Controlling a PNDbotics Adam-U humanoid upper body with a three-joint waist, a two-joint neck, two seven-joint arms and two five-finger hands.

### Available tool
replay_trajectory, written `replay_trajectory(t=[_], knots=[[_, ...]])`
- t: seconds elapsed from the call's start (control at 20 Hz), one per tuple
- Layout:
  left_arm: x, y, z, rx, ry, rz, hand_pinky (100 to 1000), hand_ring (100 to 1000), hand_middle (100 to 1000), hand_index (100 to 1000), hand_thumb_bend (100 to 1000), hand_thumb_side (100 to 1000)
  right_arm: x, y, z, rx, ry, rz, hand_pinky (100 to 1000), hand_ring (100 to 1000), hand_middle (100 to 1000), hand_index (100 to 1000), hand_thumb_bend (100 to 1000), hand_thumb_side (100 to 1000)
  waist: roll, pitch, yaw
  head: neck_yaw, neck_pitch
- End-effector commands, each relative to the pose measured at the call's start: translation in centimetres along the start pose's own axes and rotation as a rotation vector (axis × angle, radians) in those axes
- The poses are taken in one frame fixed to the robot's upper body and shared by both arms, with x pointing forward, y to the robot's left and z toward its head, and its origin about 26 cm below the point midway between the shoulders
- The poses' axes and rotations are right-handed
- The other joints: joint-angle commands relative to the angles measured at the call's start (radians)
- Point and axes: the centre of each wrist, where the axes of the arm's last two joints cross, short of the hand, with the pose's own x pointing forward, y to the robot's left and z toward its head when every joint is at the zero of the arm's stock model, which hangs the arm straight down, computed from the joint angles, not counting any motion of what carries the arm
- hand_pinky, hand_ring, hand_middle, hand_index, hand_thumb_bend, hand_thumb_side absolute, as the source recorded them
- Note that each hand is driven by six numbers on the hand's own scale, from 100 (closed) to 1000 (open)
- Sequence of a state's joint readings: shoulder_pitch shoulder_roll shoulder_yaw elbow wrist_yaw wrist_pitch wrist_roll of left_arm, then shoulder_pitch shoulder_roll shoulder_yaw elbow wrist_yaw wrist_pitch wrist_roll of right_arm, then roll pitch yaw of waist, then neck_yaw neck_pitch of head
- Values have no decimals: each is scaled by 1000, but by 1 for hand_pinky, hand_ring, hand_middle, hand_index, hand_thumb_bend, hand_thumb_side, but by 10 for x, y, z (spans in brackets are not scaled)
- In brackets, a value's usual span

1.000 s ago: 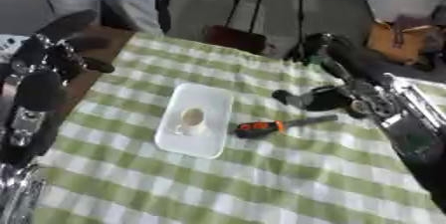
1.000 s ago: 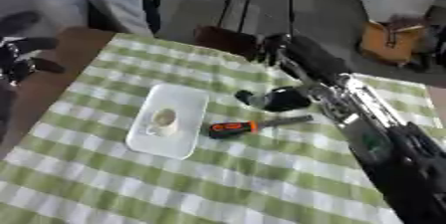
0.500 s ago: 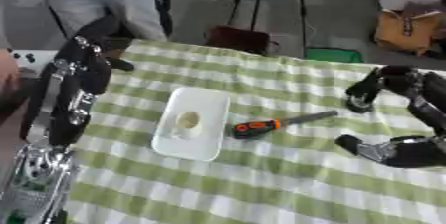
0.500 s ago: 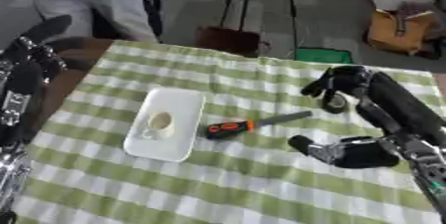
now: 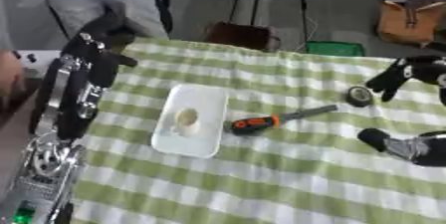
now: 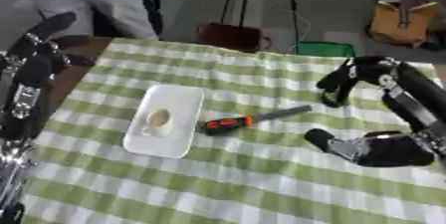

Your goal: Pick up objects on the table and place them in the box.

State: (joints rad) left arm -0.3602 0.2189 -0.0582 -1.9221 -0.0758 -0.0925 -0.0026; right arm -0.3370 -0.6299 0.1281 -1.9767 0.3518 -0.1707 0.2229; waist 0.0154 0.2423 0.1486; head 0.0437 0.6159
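A white box point(image 5: 202, 102) lies left of middle on the green checked cloth, with a small white cup point(image 5: 185, 117) in it. Just right of the box is a screwdriver point(image 5: 256, 123) with an orange and black handle, its shaft pointing right. A small black roll point(image 5: 358, 96) lies beyond the shaft's tip. My right hand point(image 6: 350, 77) hangs over the roll with fingers drooping, holding nothing. My left hand point(image 5: 103, 33) is raised by the table's far left corner, fingers straight, away from every object.
My right thumb is held above the cloth at the right, its black end right of the screwdriver. A person stands beyond the far left edge. A brown bag point(image 5: 405, 21), a green item point(image 5: 335, 49) and stand legs are on the floor behind.
The picture has shifted with the head. My right hand has drawn back right from the screwdriver's tip and now hangs by the black roll. The box and screwdriver lie as before.
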Motion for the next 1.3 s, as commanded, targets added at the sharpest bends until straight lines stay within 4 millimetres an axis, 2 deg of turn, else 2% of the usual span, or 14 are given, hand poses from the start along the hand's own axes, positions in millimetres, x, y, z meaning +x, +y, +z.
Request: replay_trajectory(t=[0.05,0.2,0.55,1.3], knots=[[4,4,-2,3,-21,-11,626,785,871,849,669,767,5,-8,-1,-6,-12,12,625,510,553,707,546,463,-1,-8,3,-7,11],[4,3,-2,4,-23,-9,626,785,871,849,669,767,5,-7,-1,5,-15,13,625,510,552,708,544,464,-1,-8,5,-11,19],[5,3,-2,-1,-22,-8,626,772,864,840,665,768,5,-6,-1,9,-17,23,631,515,555,711,538,464,-2,-4,0,-27,17],[5,3,-2,3,-22,-5,627,773,865,842,654,773,5,-3,1,15,-15,16,635,518,556,707,536,460,-9,-8,7,-26,18]])
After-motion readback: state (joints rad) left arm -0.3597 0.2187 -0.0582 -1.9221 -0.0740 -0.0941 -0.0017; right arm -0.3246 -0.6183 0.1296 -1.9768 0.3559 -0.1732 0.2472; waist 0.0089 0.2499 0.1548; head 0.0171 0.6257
